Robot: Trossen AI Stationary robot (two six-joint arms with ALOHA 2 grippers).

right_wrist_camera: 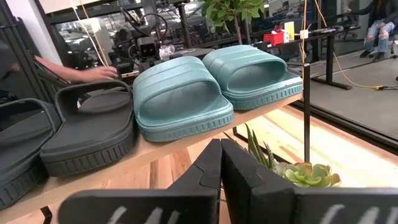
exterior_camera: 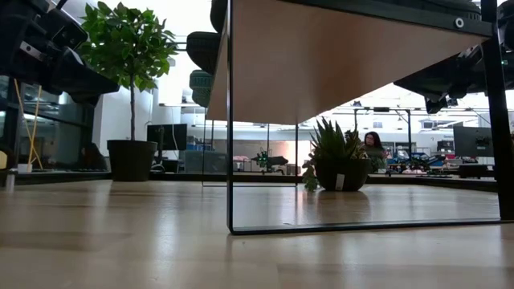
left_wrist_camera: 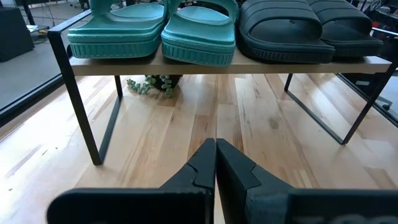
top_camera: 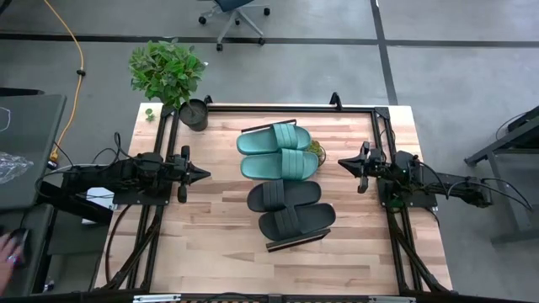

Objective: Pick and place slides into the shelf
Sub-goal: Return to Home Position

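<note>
**All four slides on shelf; both grippers empty**

Left gripper (left_wrist_camera: 216, 163): fingers pressed together, nothing between them. It hangs over the counter (top_camera: 210, 227) near its left edge, pointing at the shelf (left_wrist_camera: 249, 65), well apart from it.

Right gripper (right_wrist_camera: 221, 162): also fully closed and holding nothing. It sits near the counter's right edge, facing the shelf from the other side, apart from it.

The shelf stands across the middle of the counter, between the two arms. The slides lie side by side in one row on its plank. The teal slides (top_camera: 282, 163) take the end toward the counter edge with the potted plant (top_camera: 168, 76). The black slides (top_camera: 290, 210) take the opposite end. Neighbouring slides touch or nearly touch.

A small succulent (right_wrist_camera: 308, 174) stands on the counter under the shelf's teal end.
</note>
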